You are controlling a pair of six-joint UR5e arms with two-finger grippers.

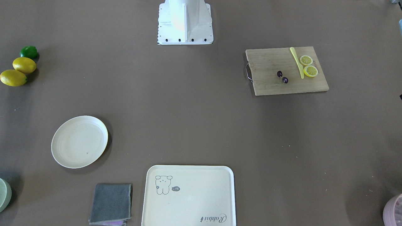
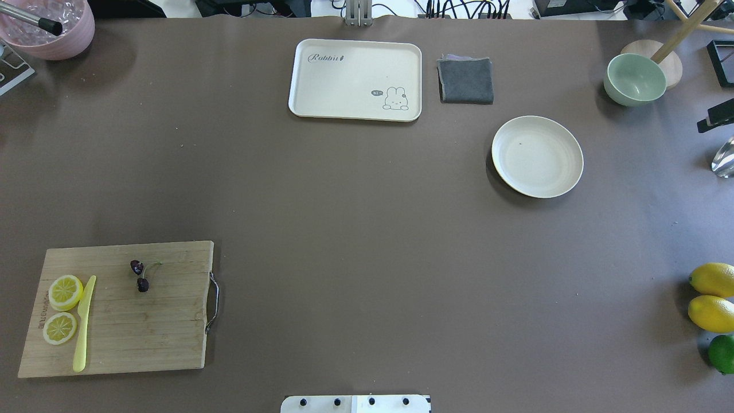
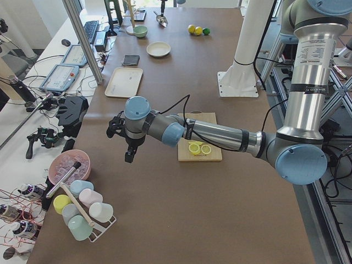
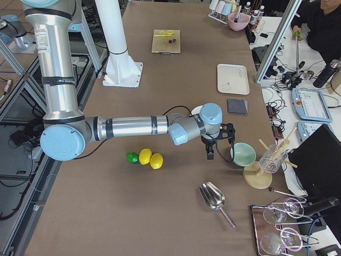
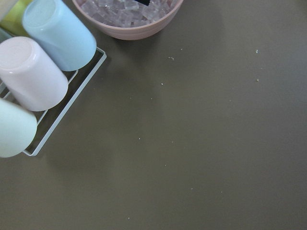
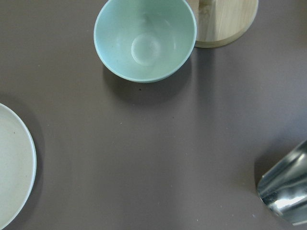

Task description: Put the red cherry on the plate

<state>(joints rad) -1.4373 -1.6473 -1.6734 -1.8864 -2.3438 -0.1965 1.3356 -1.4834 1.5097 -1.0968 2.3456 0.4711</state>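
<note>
my cherry (image 2: 143, 284) lies on the cutting board (image 2: 143, 332) on my left side, well apart from the plate (image 2: 537, 156). my left gripper (image 3: 130, 154) hangs beyond the board and my right gripper (image 4: 212, 149) hangs near the plate. i cannot tell if either one's fingers are spread or closed. i'd come down over one cherry and pinch gently.

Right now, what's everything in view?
red cherry: one pair, purple-red, on cutting board
cutting board: one, wooden, robot's left
lemon slices: two, yellow, on board
knife: one, yellow, on board
plate: one, cream, robot's right
tray: one, cream, far side
cloth: one, grey, beside tray
bowl: one, green, far right
ice bowl: one, pink, far left
lemons: two, yellow, right edge
lime: one, green, beside lemons
left gripper: one, dark, left end
right gripper: one, dark, near bowl
</note>
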